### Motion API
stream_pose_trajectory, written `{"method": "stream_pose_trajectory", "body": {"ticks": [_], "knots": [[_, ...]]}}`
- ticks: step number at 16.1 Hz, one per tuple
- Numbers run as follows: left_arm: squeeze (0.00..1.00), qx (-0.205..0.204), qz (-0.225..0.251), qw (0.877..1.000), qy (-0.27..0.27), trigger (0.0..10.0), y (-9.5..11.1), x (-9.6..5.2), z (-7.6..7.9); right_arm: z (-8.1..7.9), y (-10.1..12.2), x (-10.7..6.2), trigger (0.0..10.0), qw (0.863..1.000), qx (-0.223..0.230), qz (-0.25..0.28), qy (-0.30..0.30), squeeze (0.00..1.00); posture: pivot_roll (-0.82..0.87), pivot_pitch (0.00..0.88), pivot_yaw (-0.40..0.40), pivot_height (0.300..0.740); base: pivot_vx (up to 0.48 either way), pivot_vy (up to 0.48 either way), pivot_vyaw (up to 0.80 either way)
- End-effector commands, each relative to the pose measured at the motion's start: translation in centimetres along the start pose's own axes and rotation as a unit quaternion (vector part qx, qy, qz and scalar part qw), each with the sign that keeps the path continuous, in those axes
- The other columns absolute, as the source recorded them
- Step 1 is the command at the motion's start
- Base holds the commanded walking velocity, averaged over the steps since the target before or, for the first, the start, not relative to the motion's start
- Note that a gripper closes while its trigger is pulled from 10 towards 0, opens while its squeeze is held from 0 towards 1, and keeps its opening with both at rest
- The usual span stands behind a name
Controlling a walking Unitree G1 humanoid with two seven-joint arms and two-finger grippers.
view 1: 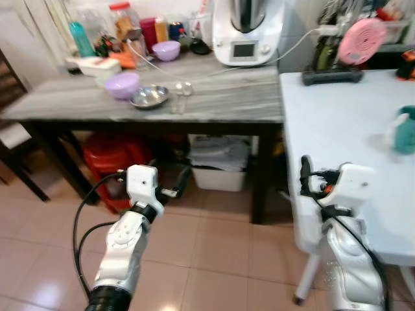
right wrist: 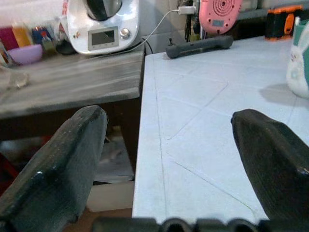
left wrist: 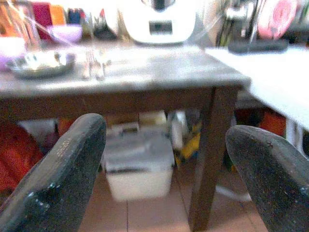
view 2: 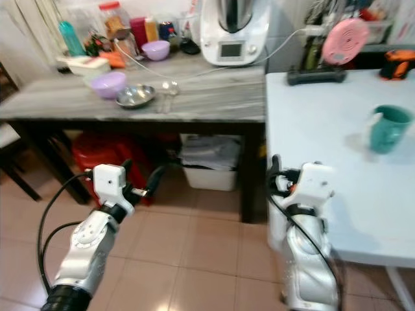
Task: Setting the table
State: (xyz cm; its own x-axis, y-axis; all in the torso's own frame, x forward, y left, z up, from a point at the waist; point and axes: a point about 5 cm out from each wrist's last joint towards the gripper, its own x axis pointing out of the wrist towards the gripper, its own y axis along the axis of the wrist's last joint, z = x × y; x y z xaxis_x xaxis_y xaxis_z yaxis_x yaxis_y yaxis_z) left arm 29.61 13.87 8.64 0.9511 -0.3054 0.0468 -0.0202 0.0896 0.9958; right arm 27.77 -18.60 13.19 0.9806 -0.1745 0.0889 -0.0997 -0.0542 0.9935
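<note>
A grey wooden table [view 1: 227, 100] carries a lilac bowl [view 1: 122, 84], a steel bowl [view 1: 150, 97], some cutlery [view 1: 180, 94] and a smaller purple bowl [view 1: 166, 50]. To its right stands a white table [view 1: 343, 123] with a teal mug [view 2: 389, 128] on it. My left gripper [left wrist: 164, 179] is open and empty, held in front of the grey table, a little higher than its top. My right gripper [right wrist: 169, 159] is open and empty too, at the white table's near left edge.
A white kitchen appliance [view 1: 248, 29] and jars stand at the back of the grey table. Beneath that table are a red plastic stool and a white box [view 1: 220, 172]. A pink fan [view 1: 361, 40] stands on the white table's far edge. A dark chair [view 1: 13, 149] is at left.
</note>
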Motion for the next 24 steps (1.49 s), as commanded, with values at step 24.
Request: {"method": "stream_pose_trajectory", "body": {"ticks": [24], "knots": [[0.00, -0.022, 0.008, 0.999, -0.040, 10.0, 0.11, 0.02, 0.74, -0.95, 0.16, 0.61, 10.0, 0.999, -0.023, 0.009, 0.029, 0.00, -0.12, 0.000, 0.137, 0.740, 0.000, -0.230, 0.05]]}}
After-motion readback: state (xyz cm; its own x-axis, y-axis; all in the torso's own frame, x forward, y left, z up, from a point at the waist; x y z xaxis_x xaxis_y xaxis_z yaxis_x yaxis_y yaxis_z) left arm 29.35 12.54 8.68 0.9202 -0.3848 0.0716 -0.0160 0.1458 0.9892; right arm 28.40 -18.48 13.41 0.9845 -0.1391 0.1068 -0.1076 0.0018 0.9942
